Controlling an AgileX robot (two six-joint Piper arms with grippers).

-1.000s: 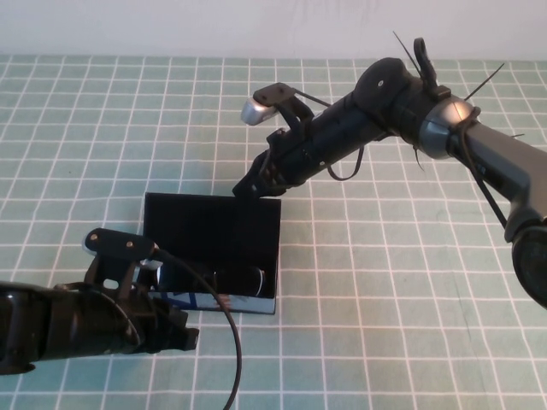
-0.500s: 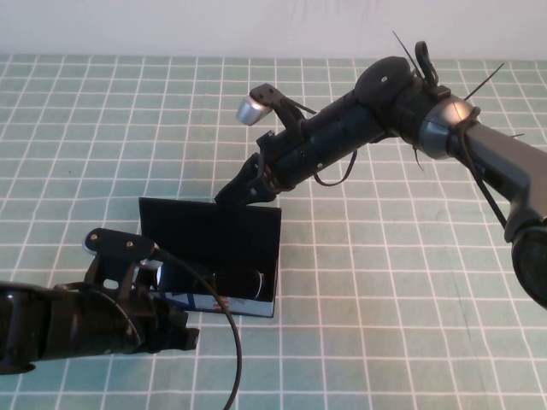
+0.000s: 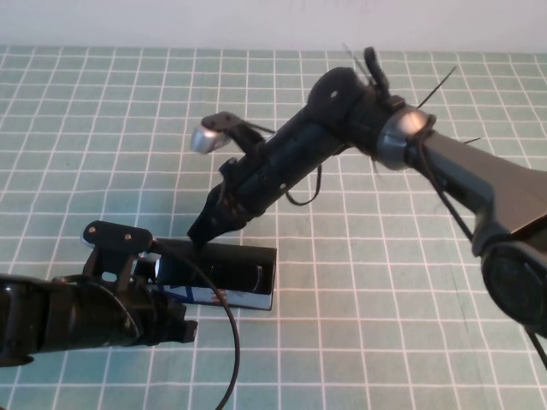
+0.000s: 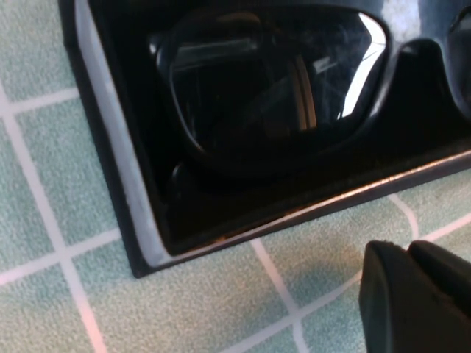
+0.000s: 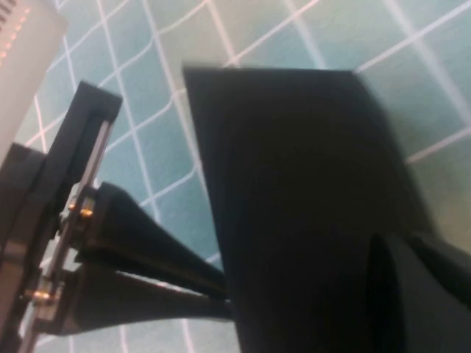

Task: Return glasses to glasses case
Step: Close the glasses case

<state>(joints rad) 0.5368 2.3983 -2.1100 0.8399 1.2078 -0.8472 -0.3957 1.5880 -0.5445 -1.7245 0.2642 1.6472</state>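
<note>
Inside the case [image 3: 256, 278], glasses [image 4: 272, 81] half hidden by lid; right gripper [image 3: 201, 232] tips together on lid, left gripper [image 3: 175, 329] w/ closed tips nearby.

Surface: pale green woven tablecloth [image 3: 85, 128] with a white grid of square cells, covering the whole work area in the high view. Lies flat but for slight wrinkles in places. Grid lines run straight to the far edge (cells look smaller there, a perspective effect).

Left wrist view: same cloth [image 4: 44, 191] close up, fuzzy fabric texture visible, white lines crossing at right angles.

Right wrist view: cloth [image 5: 147, 44] again, here tinted more teal.

Backdrop: plain white wall strip [image 3: 171, 21] along the far edge of the cloth, unmarked.
</note>
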